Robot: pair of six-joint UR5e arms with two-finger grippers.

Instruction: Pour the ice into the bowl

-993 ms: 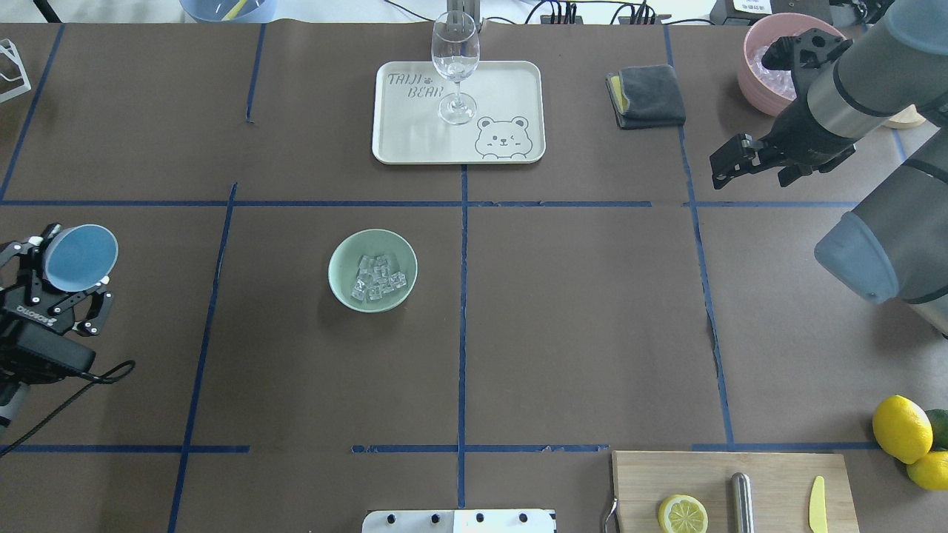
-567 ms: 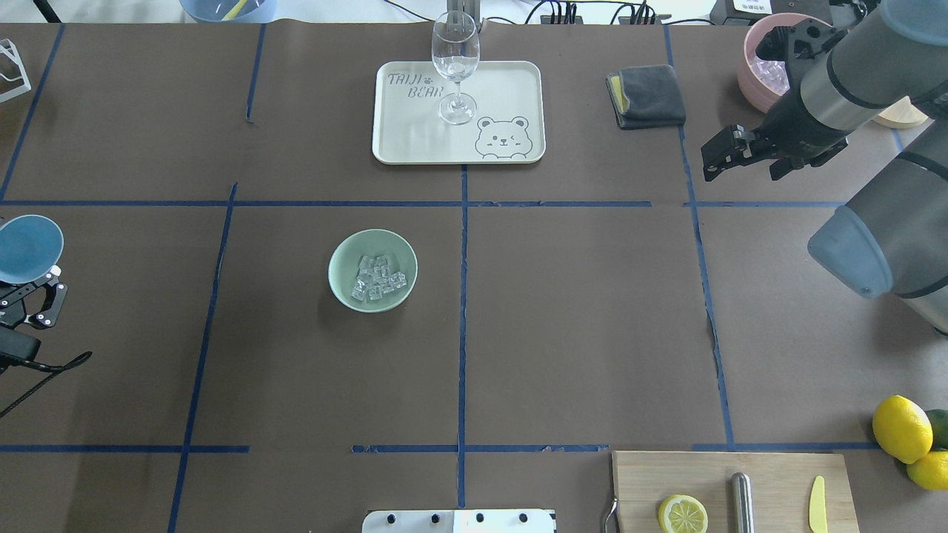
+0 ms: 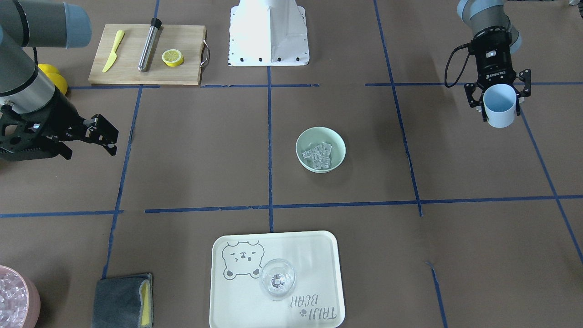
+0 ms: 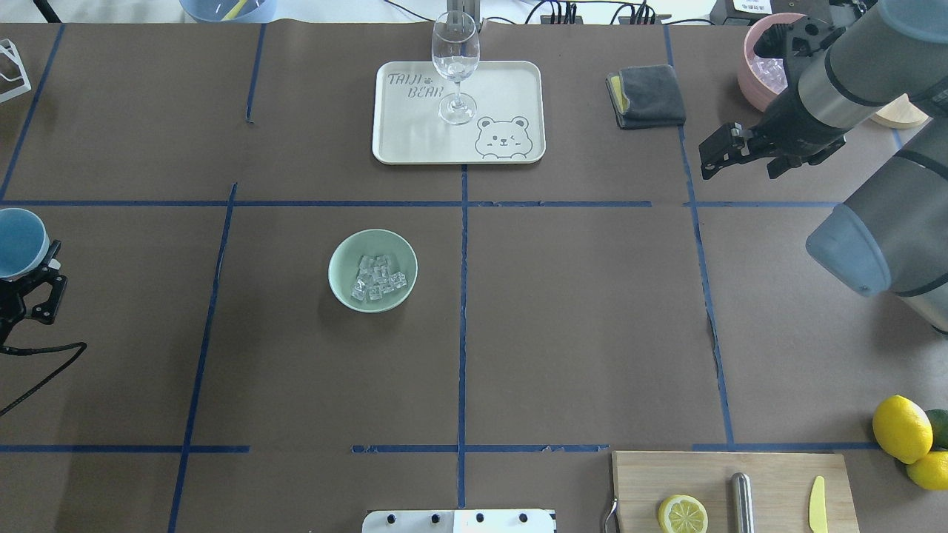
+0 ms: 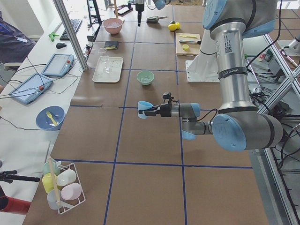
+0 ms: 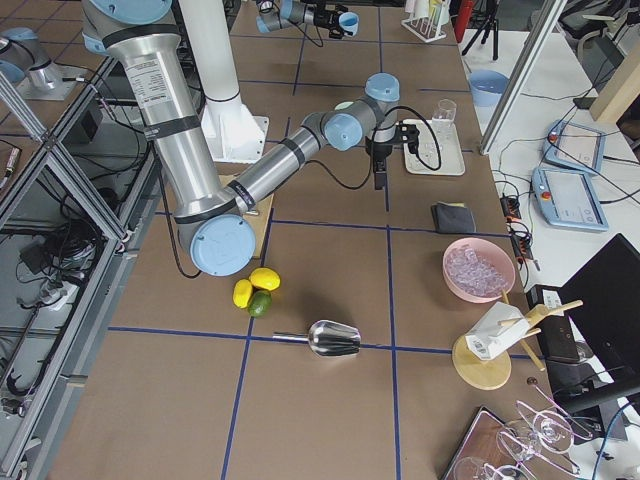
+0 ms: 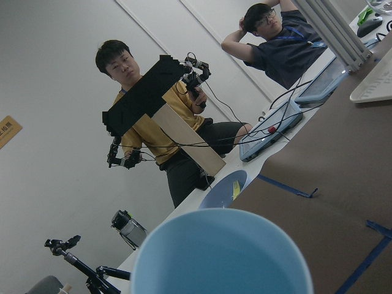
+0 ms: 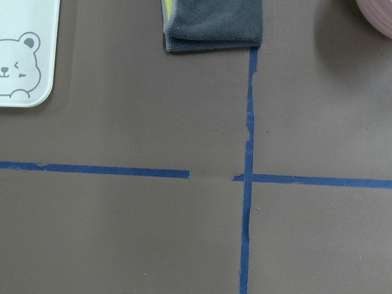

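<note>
Left gripper (image 3: 499, 104) clamps blue cup (image 3: 500, 114) | right gripper (image 3: 104, 133) spread | brown table (image 3: 191, 150), blue tape grid (image 3: 269, 136) | 2 people (image 7: 150, 131) beyond

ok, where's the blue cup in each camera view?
Front-facing: cup upper right, in the left gripper.
Overhead: far left edge, mid-height.
Exterior left: centre of the picture.
Exterior right: top edge, just right of centre.
Left wrist: bottom centre, rim in the foreground.
Right wrist: not in it.
Landmark: green bowl, mid-table in the overhead, front-facing and exterior-left views.
</note>
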